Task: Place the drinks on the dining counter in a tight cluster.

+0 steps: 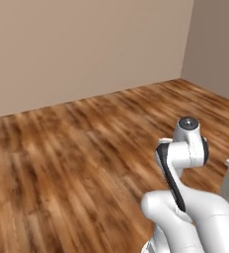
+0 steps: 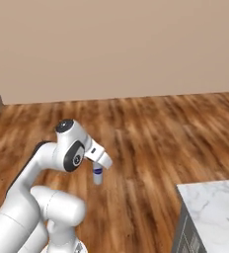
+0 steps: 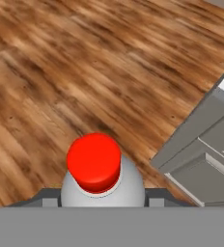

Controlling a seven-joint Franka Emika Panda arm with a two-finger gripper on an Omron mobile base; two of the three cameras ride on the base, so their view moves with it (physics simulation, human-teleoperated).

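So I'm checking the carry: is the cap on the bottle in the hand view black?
No, the small pale bottle between the gripper fingers wears a bright red cap above the wooden floor.

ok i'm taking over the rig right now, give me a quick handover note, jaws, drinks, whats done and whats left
Gripper: jaws shut on the small pale bottle with the red cap, carried in the air over the wooden floor.
Dining counter: a corner of white marble top shows at the lower right of the right base view; the hand view shows grey cabinet fronts beside the bottle. I can't tell whether this is the dining counter.
Done: the pale bottle is picked up.
Left: bring it to the dining counter, set it down, and group it tightly with the other drinks.
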